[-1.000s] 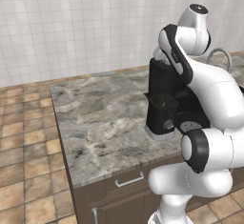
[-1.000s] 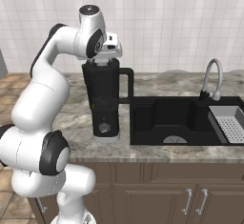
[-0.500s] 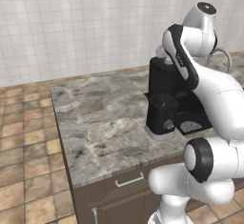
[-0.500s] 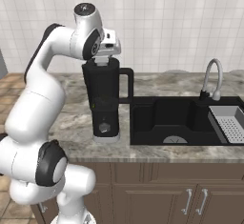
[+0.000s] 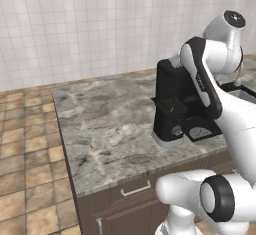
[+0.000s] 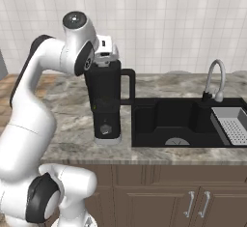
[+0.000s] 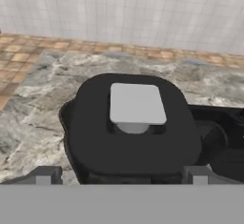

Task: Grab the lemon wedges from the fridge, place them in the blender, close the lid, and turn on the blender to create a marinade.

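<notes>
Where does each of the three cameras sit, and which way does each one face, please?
Left base view: behind the arm's left, facing the blender on the counter; arm at right.
Right base view: behind its right, facing blender and sink; arm at left.
Hand view: above, looking down on the lid; open jaws' tips below.
Shared: blender, counter.

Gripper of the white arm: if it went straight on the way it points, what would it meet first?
Probably the flat black lid with its grey square cap, directly ahead between the open gripper fingertips; depth is unclear.
</notes>
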Robot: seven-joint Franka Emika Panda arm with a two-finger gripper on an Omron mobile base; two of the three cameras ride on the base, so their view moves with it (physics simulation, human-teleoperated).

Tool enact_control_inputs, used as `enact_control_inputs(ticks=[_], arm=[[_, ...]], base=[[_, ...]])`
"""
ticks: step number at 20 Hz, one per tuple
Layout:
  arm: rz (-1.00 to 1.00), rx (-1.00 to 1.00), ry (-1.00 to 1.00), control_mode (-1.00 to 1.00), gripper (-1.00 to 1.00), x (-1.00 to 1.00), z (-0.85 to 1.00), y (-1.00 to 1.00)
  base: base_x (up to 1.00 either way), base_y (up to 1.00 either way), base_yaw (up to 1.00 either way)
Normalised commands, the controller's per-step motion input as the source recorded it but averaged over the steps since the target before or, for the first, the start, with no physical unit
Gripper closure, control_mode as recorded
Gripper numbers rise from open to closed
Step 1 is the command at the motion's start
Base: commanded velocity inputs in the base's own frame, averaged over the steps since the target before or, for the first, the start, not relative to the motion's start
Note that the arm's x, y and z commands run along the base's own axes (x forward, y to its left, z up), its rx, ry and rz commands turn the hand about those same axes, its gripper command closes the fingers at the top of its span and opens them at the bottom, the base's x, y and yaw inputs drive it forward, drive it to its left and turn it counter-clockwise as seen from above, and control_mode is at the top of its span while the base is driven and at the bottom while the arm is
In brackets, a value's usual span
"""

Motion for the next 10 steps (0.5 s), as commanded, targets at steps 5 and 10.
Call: enact_control_inputs(ticks=[5,10], arm=[[0.0,0.0,-0.05,-1.0,-1.0,-0.77,0.0,0.0],[0.0,0.0,0.0,-1.0,-1.0,-0.89,0.0,0.0]], base=[[0.0,0.0,0.0],[0.0,0.0,0.0]])
